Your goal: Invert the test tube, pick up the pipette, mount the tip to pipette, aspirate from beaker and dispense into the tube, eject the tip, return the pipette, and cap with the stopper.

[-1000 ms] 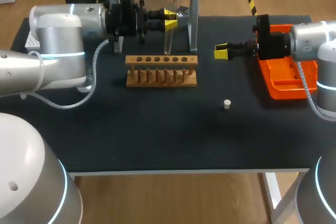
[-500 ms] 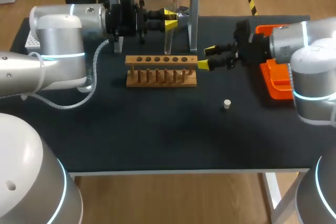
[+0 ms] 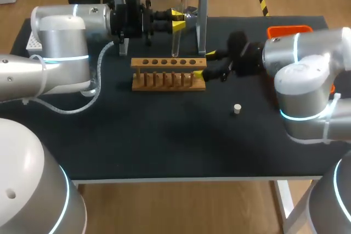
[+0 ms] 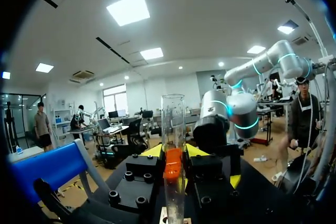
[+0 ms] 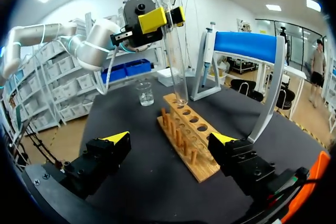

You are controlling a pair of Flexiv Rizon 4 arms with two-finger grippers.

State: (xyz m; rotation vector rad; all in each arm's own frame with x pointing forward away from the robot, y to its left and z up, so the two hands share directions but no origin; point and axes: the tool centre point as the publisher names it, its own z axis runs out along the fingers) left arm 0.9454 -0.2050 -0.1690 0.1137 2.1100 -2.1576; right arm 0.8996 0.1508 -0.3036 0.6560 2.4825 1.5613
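The white stopper (image 3: pixel 237 108) lies nearest, in front of the wooden rack (image 3: pixel 169 73) and off its right end. The right gripper (image 3: pixel 204 64) hangs released, fingers spread, just beside that end. Over the rack's far side, the left gripper (image 3: pixel 177 19) clenches the test tube (image 3: pixel 175 39). The tube is clear glass, upright, mouth up, its rounded base just above the holes. A glass beaker (image 5: pixel 145 93) stands off the rack's left end, and I cannot tell its contents.

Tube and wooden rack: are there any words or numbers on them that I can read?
None. The test tube and the wooden rack show no writing. If the small beaker has marks, they are too small to read.
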